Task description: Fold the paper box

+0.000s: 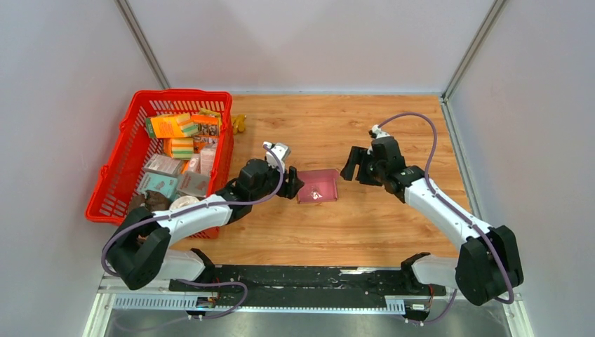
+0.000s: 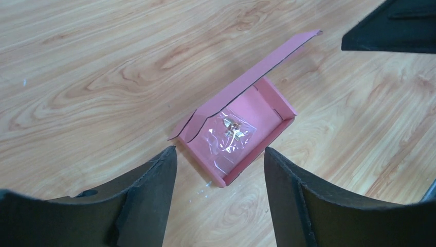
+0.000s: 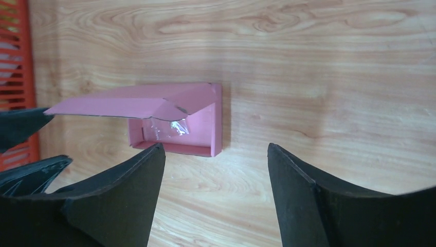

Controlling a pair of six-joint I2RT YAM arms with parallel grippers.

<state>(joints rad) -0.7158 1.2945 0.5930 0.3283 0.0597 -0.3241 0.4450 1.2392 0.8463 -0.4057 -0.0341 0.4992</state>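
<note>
The pink paper box (image 1: 317, 186) lies on the wooden table between the two arms. It is a shallow tray (image 2: 241, 135) with its lid flap (image 2: 247, 85) standing half raised, and a small clear bag (image 2: 230, 135) with a gold item lies inside. From the right wrist the box (image 3: 205, 121) shows its lid (image 3: 118, 105) tilted over the tray. My left gripper (image 1: 293, 184) hovers just left of the box, open and empty. My right gripper (image 1: 354, 165) is to the box's right, a short gap away, also open and empty.
A red plastic basket (image 1: 119, 168) holding several printed packages stands at the left, close behind my left arm. A small yellow-brown figure (image 1: 239, 123) sits beside its far corner. Grey walls close in the table on three sides.
</note>
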